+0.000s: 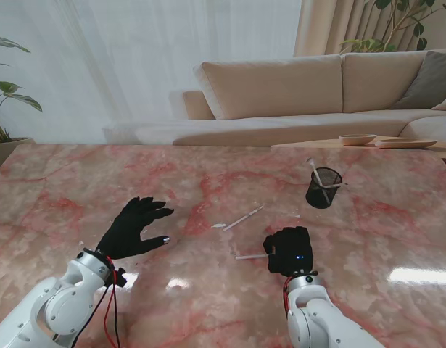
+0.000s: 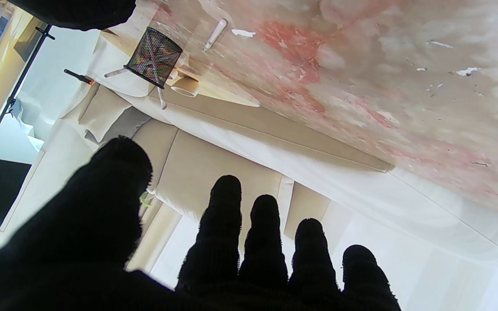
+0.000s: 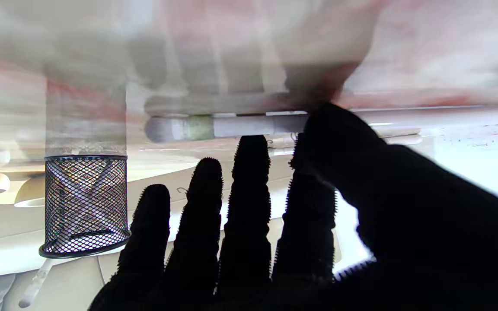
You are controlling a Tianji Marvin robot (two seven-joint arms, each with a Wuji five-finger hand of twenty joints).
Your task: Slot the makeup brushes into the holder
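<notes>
Already the black wire-mesh cup holder (image 1: 324,188), standing on the far right of the pink-veined marble table (image 1: 77,181), has at least two white-handled brushes leaning in it, their ends sticking out past the rim. So part of the job looks done, and as far as I can tell two brushes are left on the table.

One is the long white makeup brush (image 1: 244,217) lying loose near the table's middle, well apart from both hands, with a small white scrap just beside its near end. The other is the white-handled brush (image 1: 251,257) lying partly under the right hand (image 1: 288,251), sticking out to the left.

That right hand, in a black knit glove, sits low over the table with its knuckles up. In the right wrist view the fingers (image 3: 251,181) reach toward the handle and the thumb tip lies against it, but the picture is blurred there, so I cannot tell whether the hand has closed on the brush or only touches it. It seems to be at the picking-up step.

Meanwhile the left hand (image 1: 133,228), also black-gloved, hovers over the near left of the table with fingers spread, holding nothing. The holder stands farther off and to the right of the right hand.
</notes>
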